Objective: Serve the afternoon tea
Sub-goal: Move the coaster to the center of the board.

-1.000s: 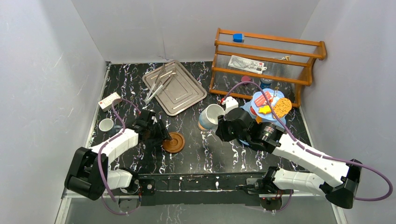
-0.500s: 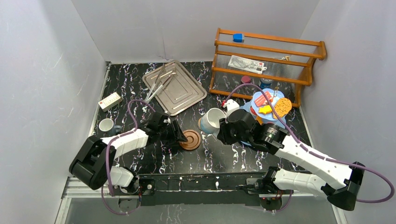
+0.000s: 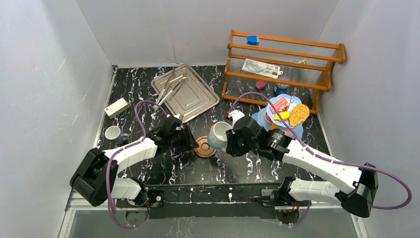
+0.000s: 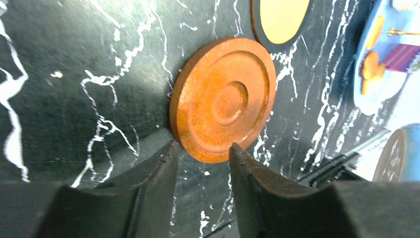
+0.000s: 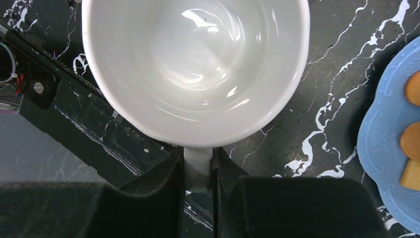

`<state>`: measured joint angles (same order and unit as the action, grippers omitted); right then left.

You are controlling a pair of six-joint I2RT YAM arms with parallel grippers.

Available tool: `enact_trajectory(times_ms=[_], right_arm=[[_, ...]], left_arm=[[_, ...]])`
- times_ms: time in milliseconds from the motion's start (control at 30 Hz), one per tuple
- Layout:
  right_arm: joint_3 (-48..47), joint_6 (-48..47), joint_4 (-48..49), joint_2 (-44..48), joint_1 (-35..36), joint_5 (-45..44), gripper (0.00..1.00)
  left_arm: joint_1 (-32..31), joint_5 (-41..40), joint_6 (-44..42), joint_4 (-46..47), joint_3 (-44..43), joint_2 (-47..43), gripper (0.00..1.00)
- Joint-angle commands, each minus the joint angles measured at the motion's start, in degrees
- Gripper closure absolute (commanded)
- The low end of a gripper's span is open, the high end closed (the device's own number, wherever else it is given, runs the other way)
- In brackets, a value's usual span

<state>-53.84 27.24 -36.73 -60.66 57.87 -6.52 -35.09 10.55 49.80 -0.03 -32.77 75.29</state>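
While my right claw (image 5: 198, 161) pinches the white mug (image 5: 195, 64) by its handle, a stiff, likely slippery hold, just right of the brown saucer (image 4: 223, 99) on the desk (image 3: 198, 169), my left claw (image 4: 204, 148) stands half-parted, empty, at that saucer's rim.

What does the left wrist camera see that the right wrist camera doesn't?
Only the left wrist camera: the brown saucer, its near edge between the open fingers of the left claw. Only the right wrist camera: the inside of the white mug, its handle pinched by the right claw. Both: the black marble table and the blue stand.
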Motion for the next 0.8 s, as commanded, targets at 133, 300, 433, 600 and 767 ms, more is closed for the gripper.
enact_trajectory(times_ms=[133,300,433,600,767], right_arm=[[-0.6,0.7,7.8,2.2,0.0,0.5,1.0],[0.4,1.3,7.7,3.8,0.0,0.4,1.0],[1.4,1.7,7.7,4.8,-0.1,0.3,1.0],[2.6,1.8,7.9,5.7,-0.1,-0.2,1.0],[3.6,1.9,7.0,5.7,0.0,-0.4,1.0]], left_arm=[[0.5,-9.7,-8.3,-5.6,-5.7,4.1,0.83],[0.8,-11.4,-10.2,-5.7,-9.0,8.6,0.8],[0.8,-5.4,-10.4,-2.3,-9.7,10.9,0.73],[0.6,-0.2,-9.9,-0.2,-9.8,13.2,0.69],[-1.4,5.0,-6.1,4.9,-9.7,14.2,0.69]])
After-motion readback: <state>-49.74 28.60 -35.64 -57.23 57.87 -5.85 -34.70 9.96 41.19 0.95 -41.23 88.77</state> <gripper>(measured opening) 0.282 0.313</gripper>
